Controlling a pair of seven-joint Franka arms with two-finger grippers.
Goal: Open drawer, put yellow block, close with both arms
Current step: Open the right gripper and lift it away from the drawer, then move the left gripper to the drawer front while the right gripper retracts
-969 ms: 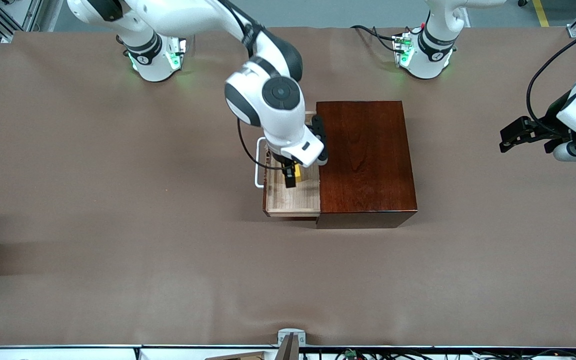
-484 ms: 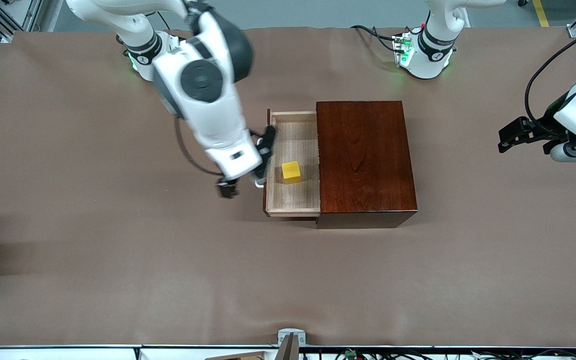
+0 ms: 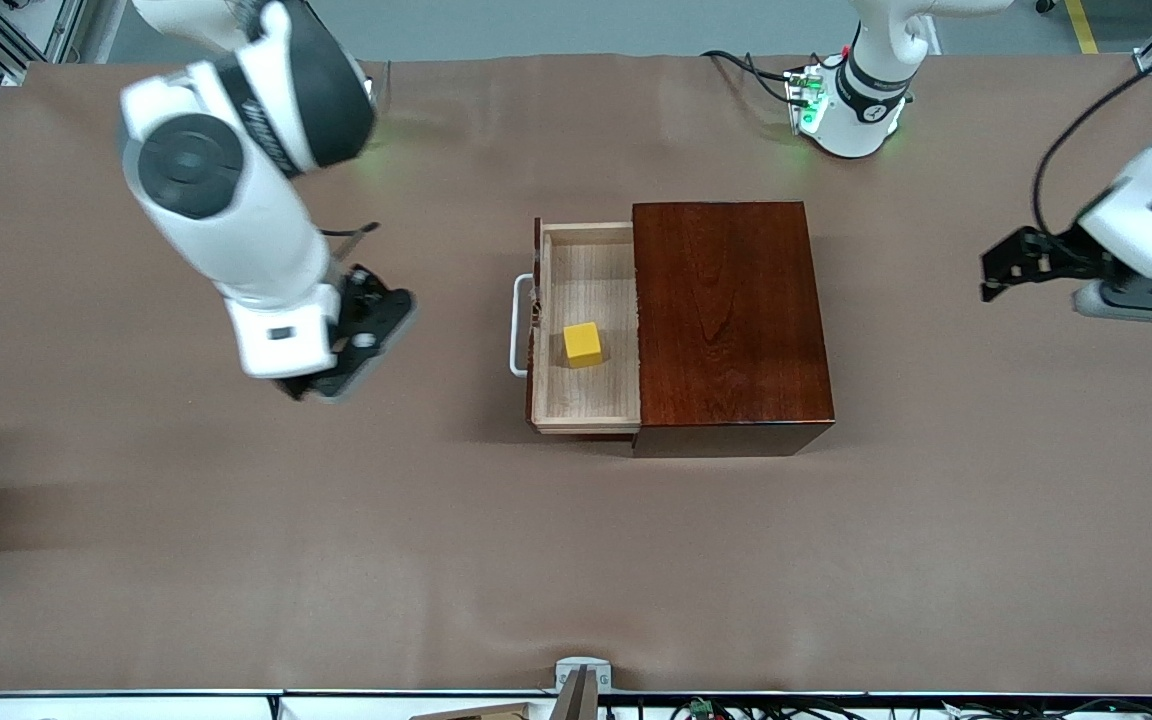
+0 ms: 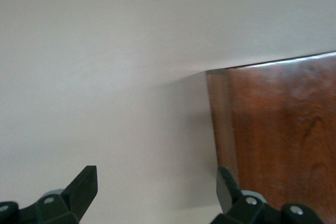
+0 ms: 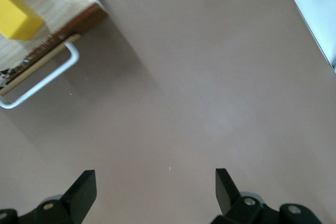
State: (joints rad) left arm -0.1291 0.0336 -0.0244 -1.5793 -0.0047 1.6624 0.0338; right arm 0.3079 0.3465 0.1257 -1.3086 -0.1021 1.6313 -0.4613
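Note:
The drawer (image 3: pixel 586 395) stands pulled out of the dark mahogany box (image 3: pixel 726 320), its white handle (image 3: pixel 518 325) toward the right arm's end. The yellow block (image 3: pixel 583 344) lies on the drawer's pale-wood floor, free of any gripper. My right gripper (image 3: pixel 331 380) is open and empty, up over bare table beside the drawer front. Its wrist view shows the gripper (image 5: pixel 156 187), the block (image 5: pixel 16 17) and the handle (image 5: pixel 42 80). My left gripper (image 3: pixel 998 270) is open and empty, over the table at the left arm's end. Its wrist view shows the gripper (image 4: pixel 157 190) and the box (image 4: pixel 278 129).
The brown table cover (image 3: pixel 576 560) spreads wide around the box. The two green-lit arm bases (image 3: pixel 841 110) stand along the edge farthest from the front camera. A small metal fitting (image 3: pixel 581 675) sits at the nearest table edge.
My right gripper let go of the yellow block in the drawer, rose and swung away toward the right arm's end. My left gripper shifted slightly toward the box.

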